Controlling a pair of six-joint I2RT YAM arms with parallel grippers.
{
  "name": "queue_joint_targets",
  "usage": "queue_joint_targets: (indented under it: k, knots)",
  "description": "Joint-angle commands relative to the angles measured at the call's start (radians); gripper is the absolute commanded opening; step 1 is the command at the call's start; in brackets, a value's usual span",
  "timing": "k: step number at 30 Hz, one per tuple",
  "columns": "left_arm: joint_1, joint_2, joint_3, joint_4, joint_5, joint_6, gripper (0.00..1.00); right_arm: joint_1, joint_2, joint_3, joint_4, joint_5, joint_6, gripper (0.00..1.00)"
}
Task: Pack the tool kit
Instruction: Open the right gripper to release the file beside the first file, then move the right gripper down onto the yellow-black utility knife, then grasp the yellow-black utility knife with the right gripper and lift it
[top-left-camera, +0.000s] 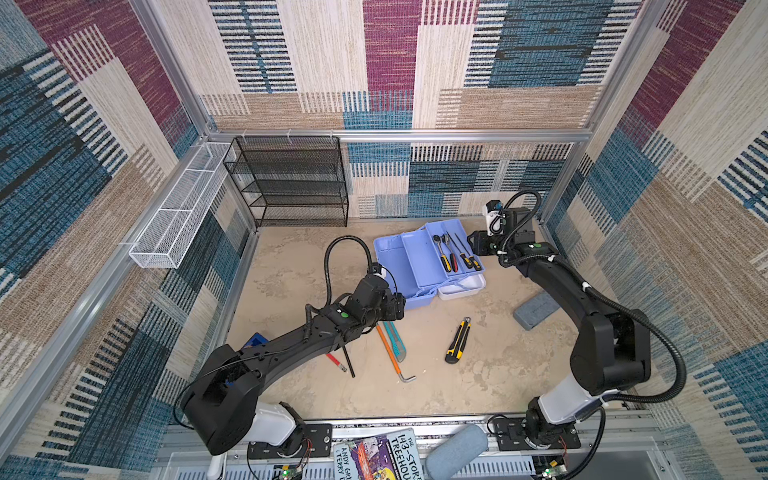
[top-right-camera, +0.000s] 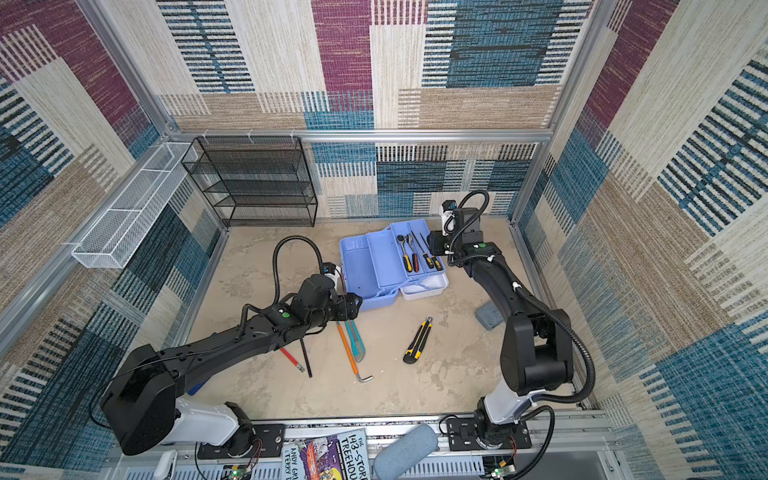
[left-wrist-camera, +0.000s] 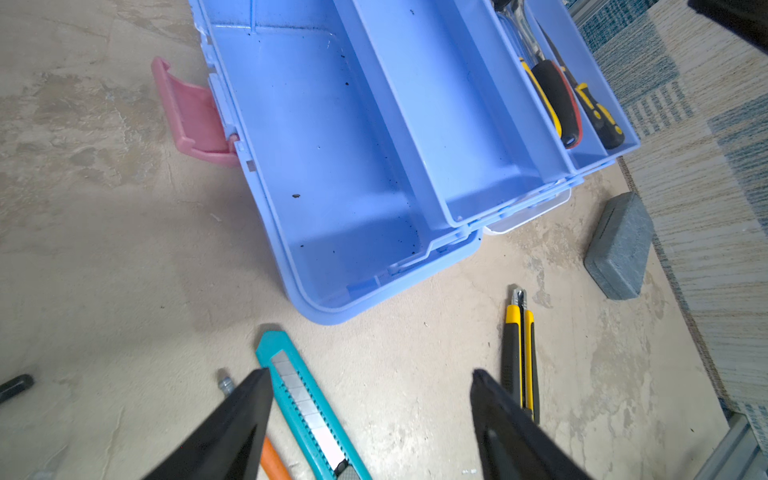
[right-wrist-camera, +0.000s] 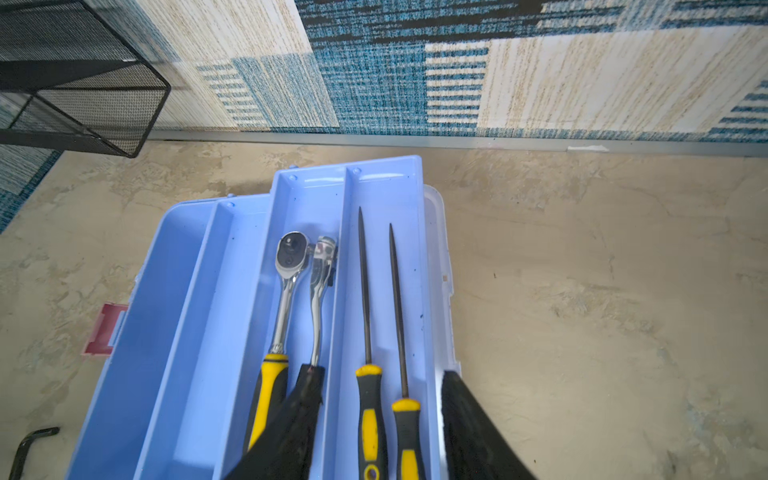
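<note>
Nearest, my left gripper (left-wrist-camera: 369, 374) hangs spread and empty above the teal utility knife (left-wrist-camera: 303, 399) on the table (left-wrist-camera: 104, 249). Beyond, the tool box (top-left-camera: 392, 266) lies open mid-table. Farthest, my right gripper (right-wrist-camera: 381, 372) stands spread over two files (right-wrist-camera: 365, 291) in the far tray (right-wrist-camera: 382, 195).

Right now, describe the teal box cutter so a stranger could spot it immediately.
Find the open lavender-blue tool box on the table. Just before its near corner, the teal box cutter lies beside a long orange hex key. It is the only teal tool; the other cutter is yellow and black.
</note>
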Motion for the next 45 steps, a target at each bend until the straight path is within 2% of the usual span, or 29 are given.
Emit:
queue_joint_targets:
  k: [1,5,12,15,17,25,38,45]
  knots:
    - [0.003,0.001,-0.004,0.004,-0.003,-0.017,0.78,0.001,-0.063,-0.068,0.036,0.031,0.061,0.59]
    - [0.004,-0.008,-0.020,0.018,-0.018,-0.017,0.78,0.001,-0.149,-0.187,0.037,0.083,0.131,0.63]
    - [0.013,-0.030,-0.049,0.028,-0.027,-0.018,0.78,0.016,-0.276,-0.385,0.093,0.074,0.290,0.64]
    - [0.020,-0.050,-0.081,0.048,-0.032,-0.023,0.78,0.054,-0.295,-0.431,0.077,0.122,0.326,0.66]
    - [0.025,-0.062,-0.098,0.058,-0.032,-0.026,0.79,0.086,-0.302,-0.444,0.049,0.170,0.354,0.72]
    - [0.043,-0.097,-0.151,0.069,-0.030,-0.032,0.80,0.186,-0.366,-0.560,0.034,0.237,0.525,0.73]
    - [0.070,-0.145,-0.221,0.078,-0.029,-0.026,0.81,0.368,-0.322,-0.647,-0.056,0.256,0.706,0.73]
    - [0.079,-0.165,-0.247,0.090,-0.026,-0.028,0.81,0.422,-0.253,-0.653,-0.082,0.253,0.733,0.69]
